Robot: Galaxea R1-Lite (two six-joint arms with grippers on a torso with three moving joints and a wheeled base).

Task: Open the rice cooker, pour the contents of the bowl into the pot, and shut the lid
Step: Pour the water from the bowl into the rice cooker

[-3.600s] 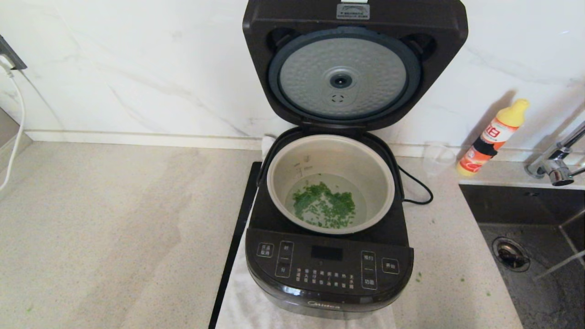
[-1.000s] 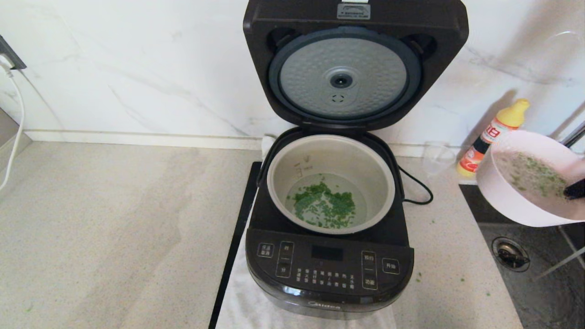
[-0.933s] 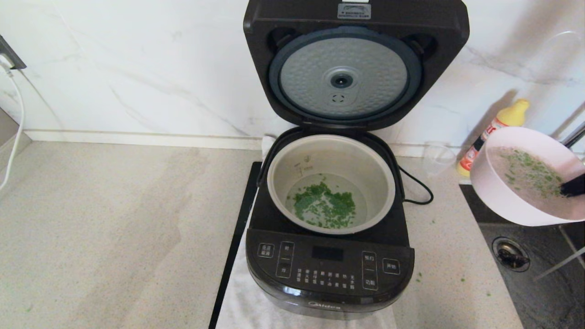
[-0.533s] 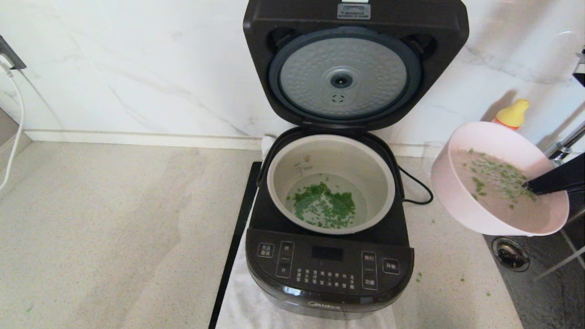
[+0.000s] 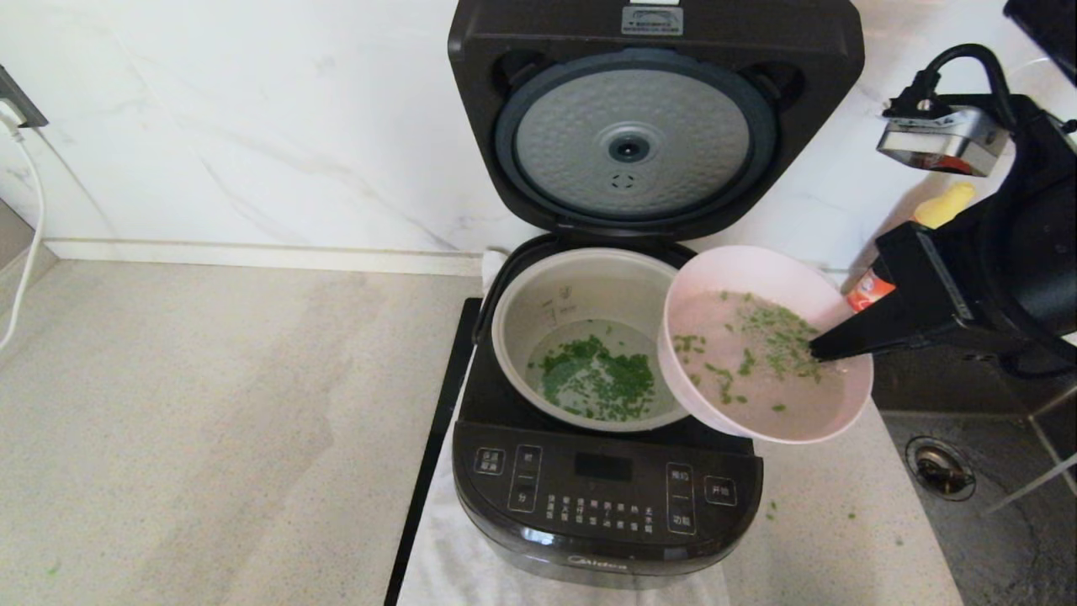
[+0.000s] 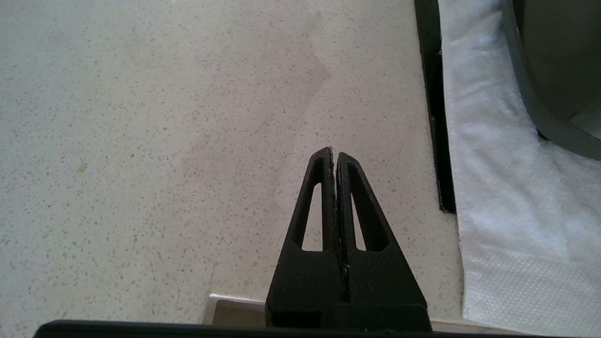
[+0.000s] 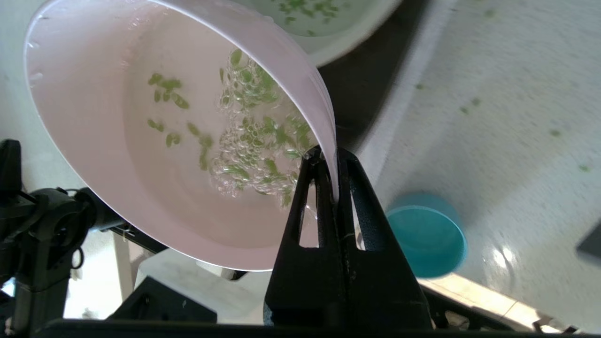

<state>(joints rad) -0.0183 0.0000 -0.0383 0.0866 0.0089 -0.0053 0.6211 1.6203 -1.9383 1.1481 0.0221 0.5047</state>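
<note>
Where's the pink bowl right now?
The right gripper holds the pink bowl by its rim at the right edge of the open pot.

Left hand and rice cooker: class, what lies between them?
In the left wrist view, bare speckled counter, a black strip and white cloth separate the left hand from the rice cooker.

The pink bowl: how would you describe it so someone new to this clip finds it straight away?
Start at the black rice cooker with its lid standing open. At the right edge of its pot hangs the pink bowl, pinched at the rim by the right gripper. It alone is pink, holding cloudy water and green bits.
</note>
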